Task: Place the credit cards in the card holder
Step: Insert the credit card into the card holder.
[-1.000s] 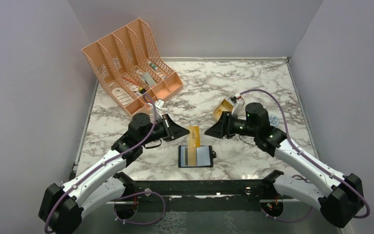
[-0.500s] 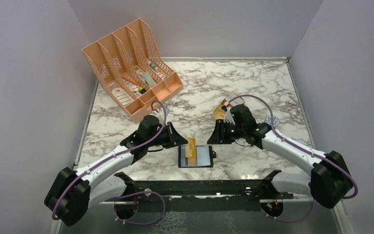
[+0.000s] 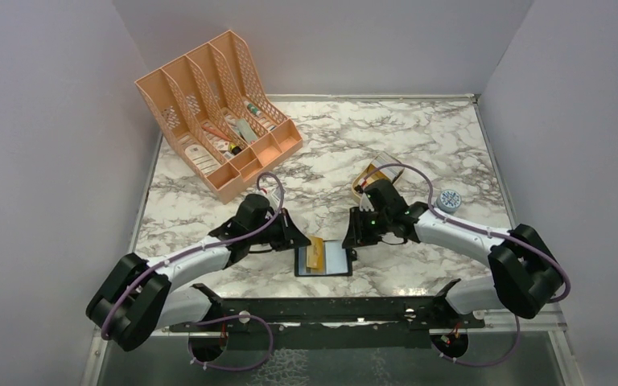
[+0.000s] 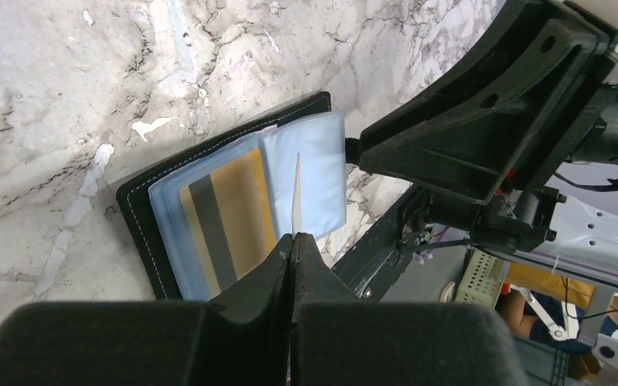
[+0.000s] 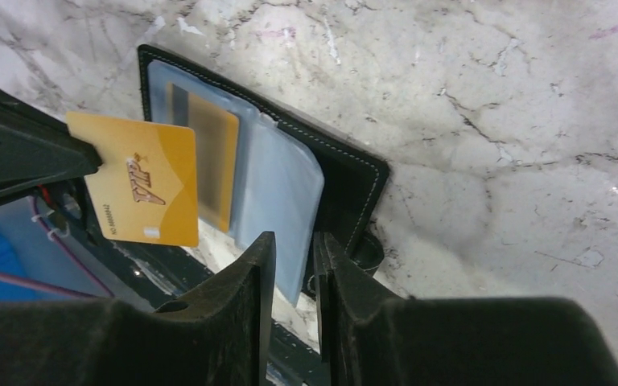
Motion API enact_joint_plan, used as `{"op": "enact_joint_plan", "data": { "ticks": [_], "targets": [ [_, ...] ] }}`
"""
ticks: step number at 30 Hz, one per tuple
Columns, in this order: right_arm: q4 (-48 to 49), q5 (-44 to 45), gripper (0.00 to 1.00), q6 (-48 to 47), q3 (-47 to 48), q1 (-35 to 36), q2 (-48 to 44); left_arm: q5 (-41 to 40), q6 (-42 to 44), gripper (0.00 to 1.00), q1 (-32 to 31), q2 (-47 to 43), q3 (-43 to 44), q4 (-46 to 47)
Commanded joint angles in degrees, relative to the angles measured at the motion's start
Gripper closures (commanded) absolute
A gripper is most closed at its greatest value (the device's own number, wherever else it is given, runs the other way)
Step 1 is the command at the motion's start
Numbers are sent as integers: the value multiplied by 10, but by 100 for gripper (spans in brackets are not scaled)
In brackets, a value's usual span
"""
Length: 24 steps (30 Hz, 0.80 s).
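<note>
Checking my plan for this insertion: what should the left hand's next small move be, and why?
Probably lower the left hand a little, steering the gold card toward the empty clear sleeve. The card is pinched on edge over the open card holder, not in any slot, and the other sleeve already holds a striped card; the right hand sits at the empty sleeve.

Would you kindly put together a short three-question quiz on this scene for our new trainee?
1. True or false: the card holder lies open on the table.
2. Which side's gripper pinches the gold card? A) left B) right C) neither
3. Fill in: the peach organiser stands at the table's far ____ corner.
Key: 1 true; 2 A, the left gripper; 3 left.
</note>
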Motion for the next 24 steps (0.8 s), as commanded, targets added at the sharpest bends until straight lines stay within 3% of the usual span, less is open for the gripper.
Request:
{"op": "enact_joint_plan", "data": {
  "ticks": [1,24],
  "targets": [
    [10,39,76,-17,-7,6,22,31,-11,100,2,26,-7,56],
    [30,61,83,-13,-22,27,63,47,-10,100,1,94,-4,78]
  ]
}}
